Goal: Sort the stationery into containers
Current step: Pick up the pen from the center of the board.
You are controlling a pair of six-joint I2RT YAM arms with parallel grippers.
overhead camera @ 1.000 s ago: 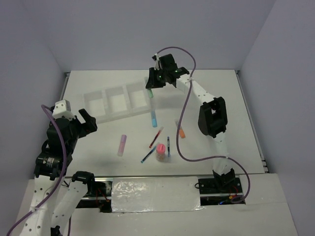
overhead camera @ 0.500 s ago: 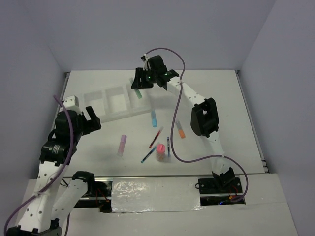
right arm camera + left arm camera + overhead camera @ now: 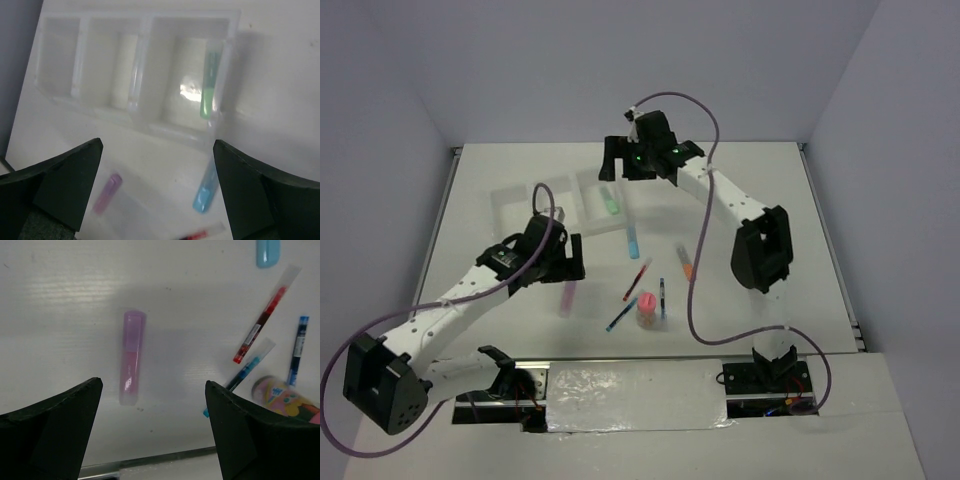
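Spread left pincer [image 3: 152, 385] hangs over the pink highlighter [image 3: 133, 357] on the counter [image 3: 60, 300], best centred across its barrel before closing; spread right pincer [image 3: 157, 144] hovers above the tray [image 3: 145, 20], whose end compartment holds the green highlighter [image 3: 210, 85].

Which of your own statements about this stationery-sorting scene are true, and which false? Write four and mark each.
1. The green highlighter lies inside the tray. True.
2. The blue highlighter is in the tray too. False: it lies on the table, outside the tray.
3. The left arm's fingers are shut on the pink highlighter. False: they stand open above it.
4. The pink-capped jar sits on the table, outside the tray. True.
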